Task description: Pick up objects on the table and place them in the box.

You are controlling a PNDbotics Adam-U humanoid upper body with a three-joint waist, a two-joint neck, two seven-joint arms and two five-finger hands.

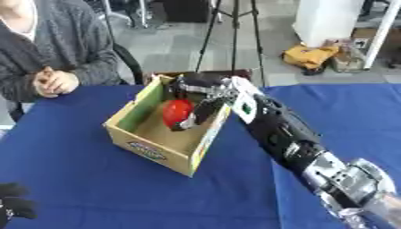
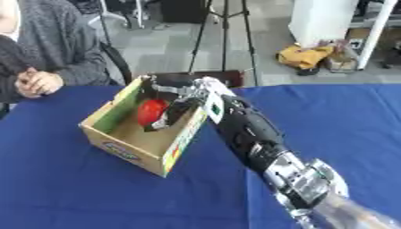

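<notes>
Over the open cardboard box (image 1: pixel 149 145), which stands toward the far left part of the blue table (image 1: pixel 78 179), my right hand (image 1: pixel 205 96) reaches in from the right, the arm stretching back to the near right corner. My fingers (image 1: pixel 200 115) are curled down around a round red object (image 1: pixel 177 112), holding it inside the box's opening, near the far wall. I cannot tell whether the red object touches the box floor or hangs just above it. The box sits askew to the table's edges, one corner pointing toward me, with a printed label on its near side. My left hand (image 1: pixel 14 203) shows at the near left corner of the table, dark, held above it, only partly in view; I cannot tell how its fingers are set.
</notes>
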